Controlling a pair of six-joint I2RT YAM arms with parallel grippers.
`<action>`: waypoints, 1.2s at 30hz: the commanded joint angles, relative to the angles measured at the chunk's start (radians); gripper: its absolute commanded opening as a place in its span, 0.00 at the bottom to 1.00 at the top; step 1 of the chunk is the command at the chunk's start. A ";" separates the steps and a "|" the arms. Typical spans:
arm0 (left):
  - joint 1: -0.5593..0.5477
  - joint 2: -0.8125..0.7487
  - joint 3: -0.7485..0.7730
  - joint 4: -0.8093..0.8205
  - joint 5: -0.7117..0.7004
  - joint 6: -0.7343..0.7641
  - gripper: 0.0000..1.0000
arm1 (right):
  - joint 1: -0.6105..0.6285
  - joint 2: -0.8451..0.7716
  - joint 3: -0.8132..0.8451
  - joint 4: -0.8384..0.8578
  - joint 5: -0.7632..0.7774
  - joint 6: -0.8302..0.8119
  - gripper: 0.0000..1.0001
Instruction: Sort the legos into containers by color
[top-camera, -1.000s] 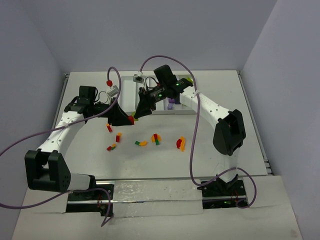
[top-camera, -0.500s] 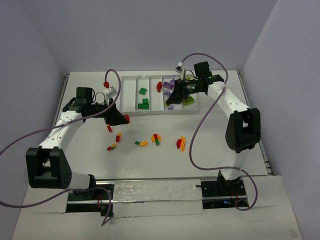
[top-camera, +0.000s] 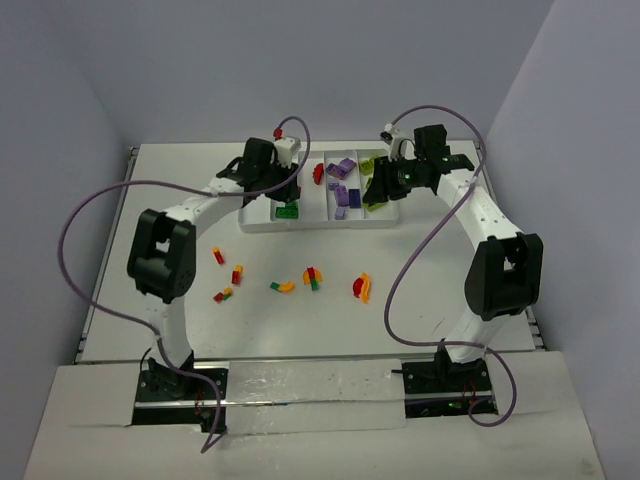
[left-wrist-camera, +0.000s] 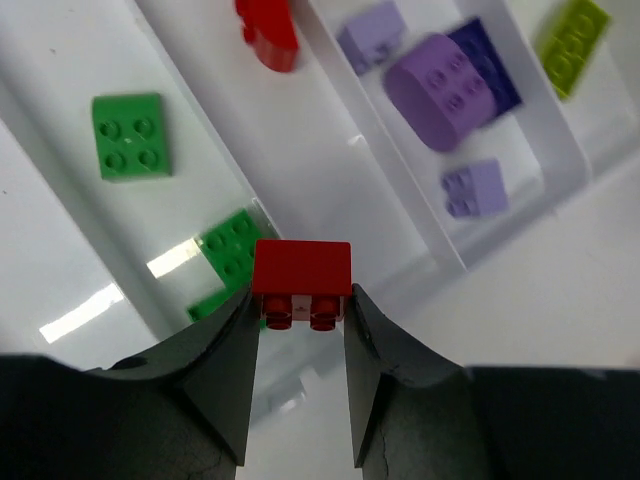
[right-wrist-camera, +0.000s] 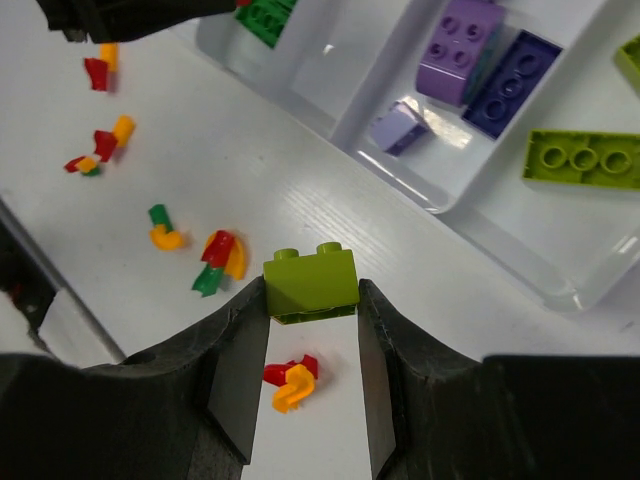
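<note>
snugly, left gripper (left-wrist-camera: 300, 318) pinches red lego (left-wrist-camera: 301, 268) (right gripper (right-wrist-camera: 311, 305): lime lego (right-wrist-camera: 310, 280)).

On the white table (top-camera: 300, 330), toward 12 o'clock: a flat white tray (top-camera: 330, 224). Around centre, strung from 9 to 3 o'clock: small loose legos (top-camera: 312, 277), red, orange, green.

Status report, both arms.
Left end effector shut on red brick, over tray. Right end effector shut on lime brick, near tray. Nothing in the way.
</note>
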 joint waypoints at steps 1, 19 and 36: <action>-0.022 0.162 0.210 -0.011 -0.195 -0.066 0.00 | -0.011 -0.045 -0.012 0.016 0.110 0.016 0.00; -0.060 0.331 0.430 -0.041 -0.174 -0.014 0.43 | -0.014 0.003 0.018 0.028 0.175 0.045 0.00; -0.018 -0.040 0.320 -0.028 -0.110 -0.023 0.99 | -0.014 0.338 0.365 -0.003 0.551 0.089 0.00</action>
